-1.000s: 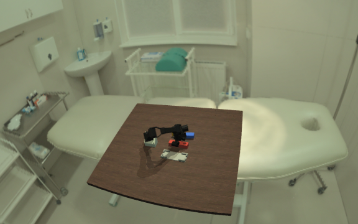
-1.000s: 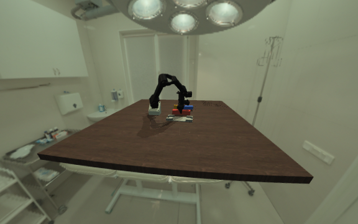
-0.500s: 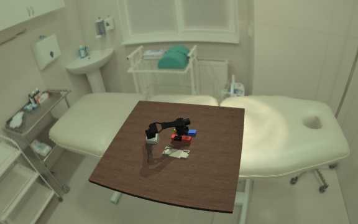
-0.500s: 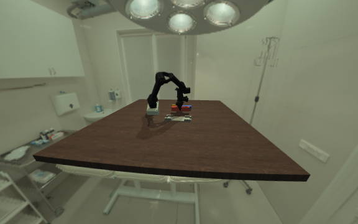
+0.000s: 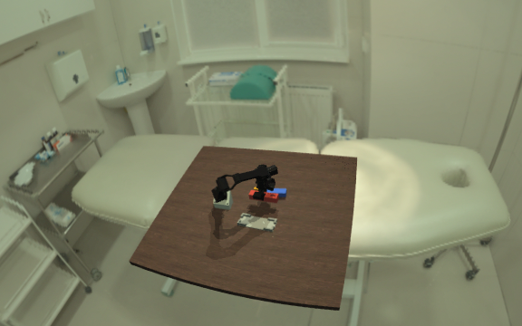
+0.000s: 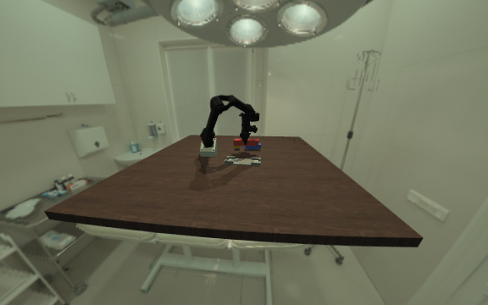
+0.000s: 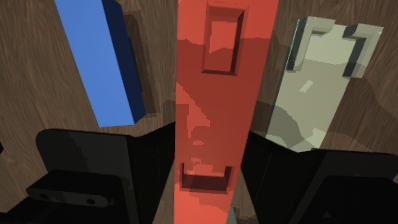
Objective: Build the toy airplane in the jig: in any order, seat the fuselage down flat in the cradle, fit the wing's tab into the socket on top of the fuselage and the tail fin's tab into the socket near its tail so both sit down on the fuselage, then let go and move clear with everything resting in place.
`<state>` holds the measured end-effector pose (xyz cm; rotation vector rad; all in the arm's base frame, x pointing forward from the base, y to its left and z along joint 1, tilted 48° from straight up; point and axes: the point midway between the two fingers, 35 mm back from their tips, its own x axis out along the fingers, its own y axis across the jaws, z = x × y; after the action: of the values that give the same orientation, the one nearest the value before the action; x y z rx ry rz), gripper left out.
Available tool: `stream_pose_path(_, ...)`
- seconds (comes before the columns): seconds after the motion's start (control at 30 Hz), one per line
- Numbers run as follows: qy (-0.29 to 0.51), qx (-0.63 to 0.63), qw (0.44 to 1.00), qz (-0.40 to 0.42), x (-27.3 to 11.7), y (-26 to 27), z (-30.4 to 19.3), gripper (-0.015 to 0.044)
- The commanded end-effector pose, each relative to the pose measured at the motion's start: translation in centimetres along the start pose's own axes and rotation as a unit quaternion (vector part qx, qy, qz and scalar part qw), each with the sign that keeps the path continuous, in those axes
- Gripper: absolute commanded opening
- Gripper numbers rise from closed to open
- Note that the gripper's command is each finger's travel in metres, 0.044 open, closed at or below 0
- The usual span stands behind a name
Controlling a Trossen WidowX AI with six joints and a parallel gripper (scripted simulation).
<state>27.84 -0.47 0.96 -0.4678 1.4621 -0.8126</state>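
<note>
My gripper (image 5: 259,196) (image 6: 245,141) (image 7: 207,127) is shut on the red fuselage (image 5: 270,196) (image 6: 238,141) (image 7: 215,100) across its middle, between its two sockets, which face up. The fuselage hangs above the table, its shadow below it. The pale cradle jig (image 5: 257,222) (image 6: 242,161) (image 7: 305,107) lies empty on the table, nearer the top and exterior views and to the right in the wrist view. The blue wing (image 5: 280,192) (image 6: 253,146) (image 7: 92,60) lies behind the fuselage. The yellow tail fin (image 5: 255,188) (image 6: 236,147) is mostly hidden behind the fuselage and is not in the wrist view.
The arm's pale base block (image 5: 223,202) (image 6: 208,152) stands left of the parts on the dark wooden table (image 5: 306,254) (image 6: 244,203). The table's front edge lies well beyond the jig, towards the top and exterior views.
</note>
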Motion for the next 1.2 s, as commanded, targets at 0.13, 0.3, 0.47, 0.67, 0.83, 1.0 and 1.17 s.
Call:
stream_pose_path(0.13,0.001,0.002,1.0,0.003,-2.6,-0.1,0.0,0.0)
stream_pose_path(0.3,0.005,0.001,1.0,0.0,-4.1,-0.4,-0.3,0.0)
stream_pose_path(0.47,0.008,0.0,1.0,-0.004,-5.5,-0.6,-0.6,0.0)
stream_pose_path(0.67,0.01,0.001,1.0,0.001,-5.1,-1.5,-0.3,0.0)
stream_pose_path(0.83,0.012,0.003,1.0,0.006,-4.4,-2.6,0.1,0.0)
stream_pose_path(1.0,0.011,0.0,1.0,0.009,-3.8,-4.0,0.5,0.0)
stream_pose_path(1.17,0.01,-0.004,1.0,0.01,-3.1,-5.4,0.8,0.0)
